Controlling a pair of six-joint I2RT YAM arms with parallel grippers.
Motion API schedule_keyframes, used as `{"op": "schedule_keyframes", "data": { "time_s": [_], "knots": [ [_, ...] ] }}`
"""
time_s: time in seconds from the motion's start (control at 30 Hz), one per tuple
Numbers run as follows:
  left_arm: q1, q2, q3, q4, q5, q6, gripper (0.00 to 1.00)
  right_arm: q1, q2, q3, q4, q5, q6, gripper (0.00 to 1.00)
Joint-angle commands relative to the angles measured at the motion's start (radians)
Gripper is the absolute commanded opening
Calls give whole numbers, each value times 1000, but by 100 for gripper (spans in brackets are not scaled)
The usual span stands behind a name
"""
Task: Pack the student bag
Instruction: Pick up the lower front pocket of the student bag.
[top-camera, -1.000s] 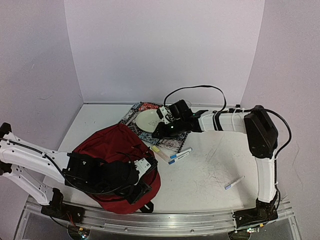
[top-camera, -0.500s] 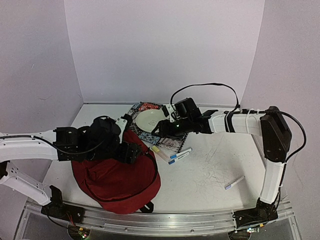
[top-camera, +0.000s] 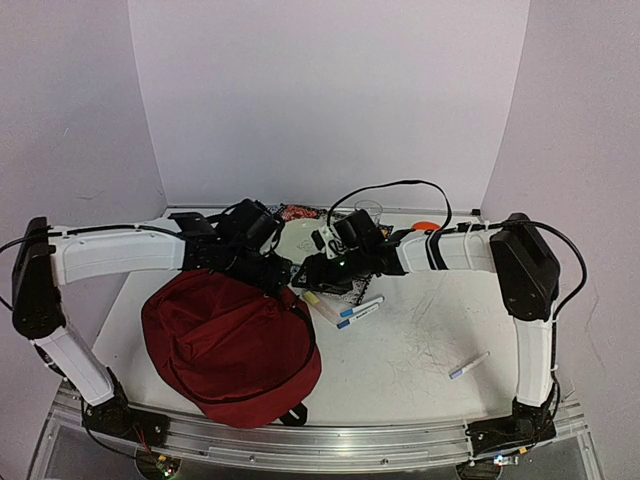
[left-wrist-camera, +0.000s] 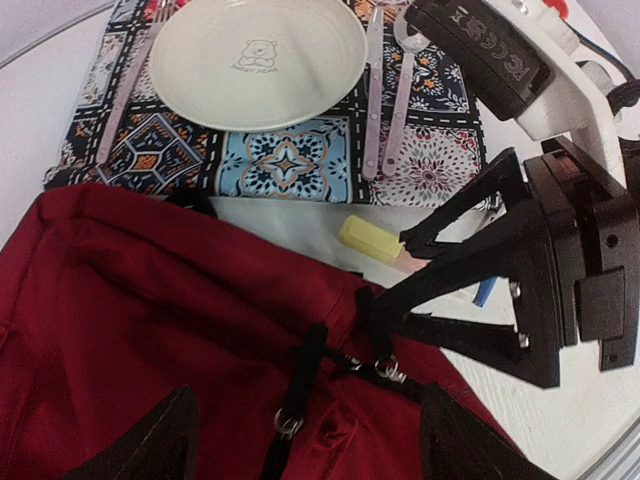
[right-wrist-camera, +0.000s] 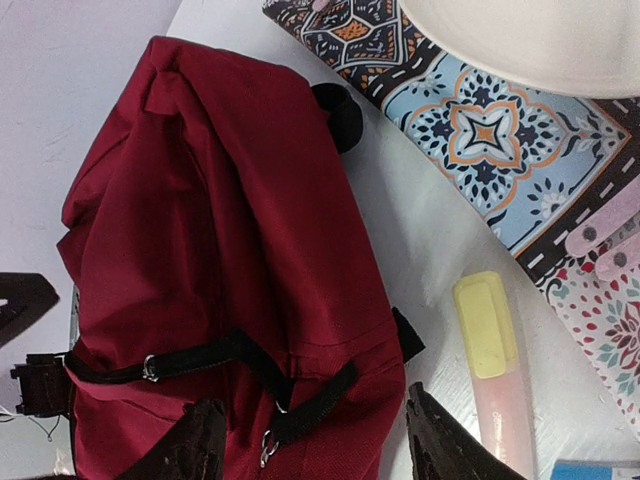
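While the student bag (left-wrist-camera: 150, 320) slumps, a plate (left-wrist-camera: 258, 62) shows a bear.

The plate (left-wrist-camera: 258, 62) lies on the mat (left-wrist-camera: 290, 160) behind the student bag (top-camera: 225, 345).

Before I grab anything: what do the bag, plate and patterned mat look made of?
The student bag looks like soft matte dark-red fabric: it creases and slumps. The plate is smooth cream with a slight sheen: ceramic or melamine, cannot tell which. The mat is thin, flat and printed, probably cloth.
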Motion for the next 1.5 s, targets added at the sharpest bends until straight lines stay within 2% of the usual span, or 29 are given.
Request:
{"op": "schedule_keyframes", "data": {
  "time_s": [0.0,0.27,0.53,0.77,1.0,1.17,1.37,1.47],
  "knots": [
    [-1,132,201,-147,54,79,75,-30,-42,-16,4,-14,-4,63],
    [-3,308,357,-288,63,104,72,-44,-87,-101,2,58,-4,67],
    [-3,409,460,-408,-43,162,69,-58,-123,-143,1,108,-9,67],
    [-3,420,434,-438,-28,185,65,-58,-112,-125,1,123,-7,67],
    [-3,426,430,-452,-1,206,56,-58,-108,-113,1,118,-12,67],
    [-3,458,430,-466,3,218,53,-58,-104,-109,5,109,-11,67],
    [-3,495,465,-468,-33,227,44,-58,-98,-105,14,94,-9,66],
    [-3,491,477,-467,-57,217,29,-58,-96,-100,21,84,-10,66]
  ]
}}
